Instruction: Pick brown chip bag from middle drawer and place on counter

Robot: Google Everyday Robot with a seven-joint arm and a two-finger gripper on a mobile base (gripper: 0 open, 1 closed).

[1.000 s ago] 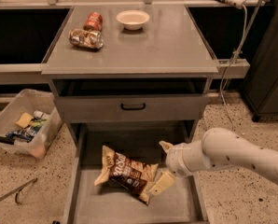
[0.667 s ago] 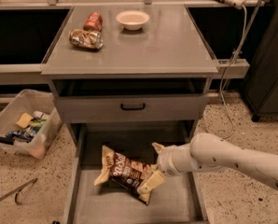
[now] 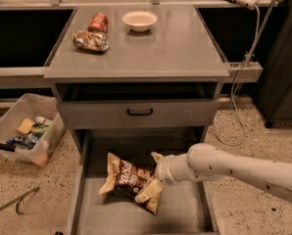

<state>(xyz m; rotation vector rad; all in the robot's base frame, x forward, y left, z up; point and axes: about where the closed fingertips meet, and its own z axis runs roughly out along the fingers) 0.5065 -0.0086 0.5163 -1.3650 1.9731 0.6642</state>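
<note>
The crinkled brown chip bag with cream edges (image 3: pixel 129 177) lies tilted on the floor of the wide grey metal middle drawer (image 3: pixel 185 214). The pale two-finger gripper (image 3: pixel 153 175) is at the bag's right end, spread, with nothing pinched yet. The risk, I think, is a thin grip: closing only on the cream corner may let the bag slip during the lift. On the way up to the flat grey counter (image 3: pixel 175 48), the bag could also catch the grey drawer front (image 3: pixel 185 114) above.

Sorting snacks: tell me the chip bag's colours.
Chip bag: dark brown, cream edges; camera view. Gripper beside it.
</note>
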